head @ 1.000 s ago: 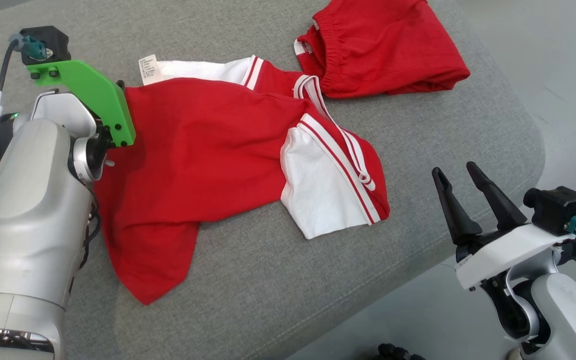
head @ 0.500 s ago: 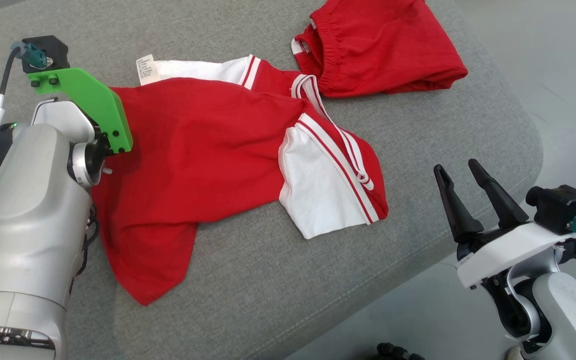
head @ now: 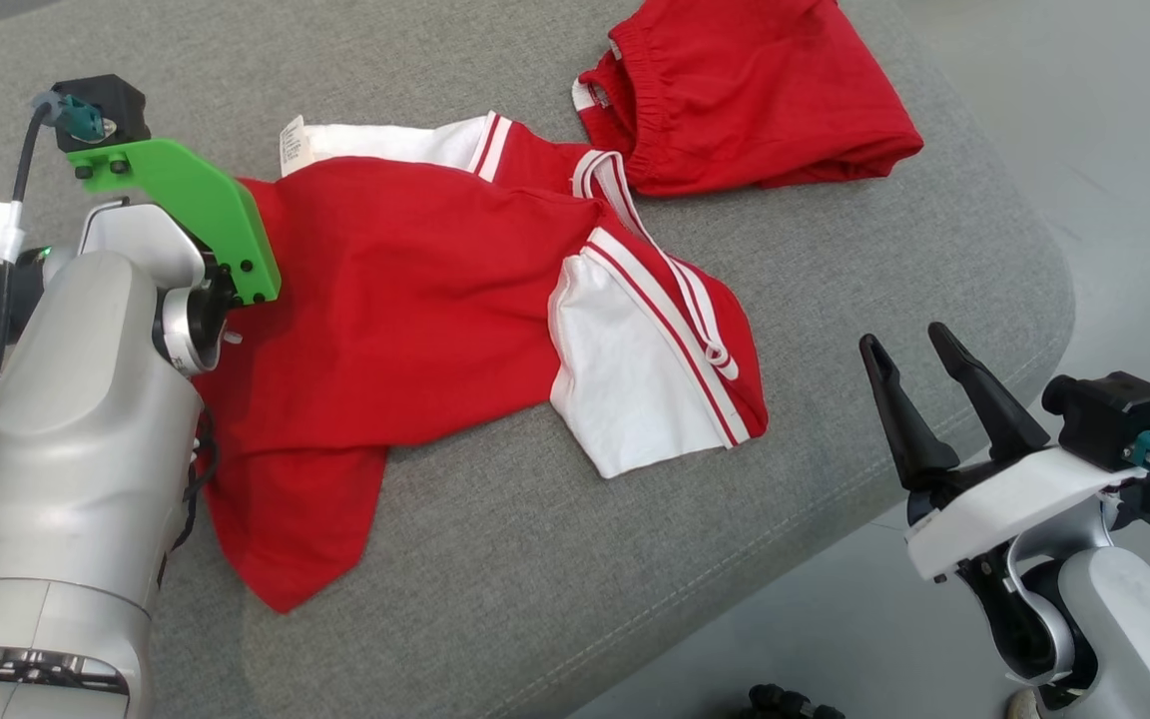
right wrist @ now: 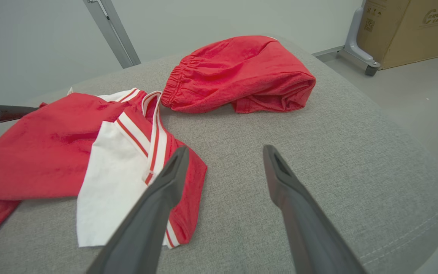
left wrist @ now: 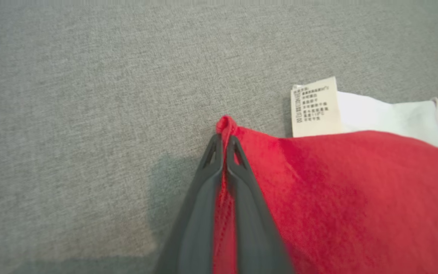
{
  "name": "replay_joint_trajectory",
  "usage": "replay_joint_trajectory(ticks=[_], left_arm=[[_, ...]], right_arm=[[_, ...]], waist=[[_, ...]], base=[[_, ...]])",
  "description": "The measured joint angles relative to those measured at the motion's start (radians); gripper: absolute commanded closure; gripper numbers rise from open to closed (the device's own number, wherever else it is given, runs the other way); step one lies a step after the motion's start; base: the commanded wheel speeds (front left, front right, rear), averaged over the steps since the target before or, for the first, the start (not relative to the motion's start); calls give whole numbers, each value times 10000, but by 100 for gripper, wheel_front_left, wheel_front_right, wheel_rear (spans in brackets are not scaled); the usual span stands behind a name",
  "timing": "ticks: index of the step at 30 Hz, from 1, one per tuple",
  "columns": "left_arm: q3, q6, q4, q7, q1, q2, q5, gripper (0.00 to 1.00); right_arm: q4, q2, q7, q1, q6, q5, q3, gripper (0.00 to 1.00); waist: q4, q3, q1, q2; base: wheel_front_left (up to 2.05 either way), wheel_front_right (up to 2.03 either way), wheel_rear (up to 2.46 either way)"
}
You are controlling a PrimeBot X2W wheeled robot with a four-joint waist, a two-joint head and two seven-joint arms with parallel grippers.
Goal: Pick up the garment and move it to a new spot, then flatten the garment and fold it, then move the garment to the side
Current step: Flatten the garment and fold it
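Observation:
A red garment point(head: 405, 300) with white panels and red-and-white striped trim lies crumpled across the grey cushion point(head: 585, 569). Its white care label point(left wrist: 314, 107) sticks out at the far edge. My left gripper point(left wrist: 223, 140) is shut on the garment's red corner, the cloth pinched between both dark fingers; in the head view the green bracket point(head: 201, 215) and forearm cover those fingers. My right gripper point(head: 904, 350) hangs open over the cushion's near right part, away from the garment point(right wrist: 89, 152), with nothing between its fingers point(right wrist: 165, 182).
A second red item with an elastic waistband point(head: 755, 90) lies bunched at the cushion's far right, touching the garment's collar trim. The cushion's rounded edge point(head: 1034, 330) drops to the floor at right. A cardboard box point(right wrist: 405, 28) and a metal pole point(right wrist: 112, 32) stand beyond.
The left gripper was open and has now closed on the corner, and the garment has barely moved. The right gripper has barely moved.

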Motion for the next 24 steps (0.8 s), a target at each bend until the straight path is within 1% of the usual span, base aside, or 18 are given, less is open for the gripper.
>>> replay_joint_trajectory(ticks=[3, 6, 8, 10, 12, 14, 18, 21, 24], left_arm=[[-17, -119, -88, -205, -45, -58, 0, 100], [-52, -407, -387, -416, -291, -209, -27, 100], [6, -690, -727, -685, -597, -291, -190, 100], [242, -989, -1101, -853, -750, -336, -585, 100], [600, -1266, -1373, -853, -765, -428, -1197, 100], [763, -1538, -1636, -894, -762, -479, -1542, 100], [1103, -1944, -2255, -936, -745, -637, -2220, 100], [1310, -2167, -2771, -909, -583, -667, -2650, 100], [1641, -2257, -3427, -633, -267, -715, -3526, 100]], right_arm=[[-2, 29, 88, 93, 8, 50, 58, 0], [-31, -17, 272, 374, 54, 219, 119, 0], [-25, -201, 476, 483, 161, 232, 207, 0], [-25, -420, 727, 540, 290, 230, 307, 0], [-29, -621, 803, 606, 313, 230, 322, 0], [-38, -698, 932, 670, 316, 268, 301, 0], [-88, -792, 1014, 929, 357, 303, 301, 0], [-67, -780, 1083, 969, 364, 288, 466, 0], [-63, -677, 1112, 969, 458, 171, 777, 0]], waist=[[1, -23, 0, 0], [83, -81, 0, 0], [168, -104, 0, 1], [249, -159, 0, 0], [334, -228, 0, 0], [436, -297, 0, 0], [663, -461, 0, 0], [841, -583, 0, 0], [1016, -706, 0, 0]], base=[[0, 0, 0], [0, 0, 0], [0, 0, 0], [0, 0, 0], [0, 0, 0], [0, 0, 0], [0, 0, 0], [0, 0, 0], [0, 0, 0]])
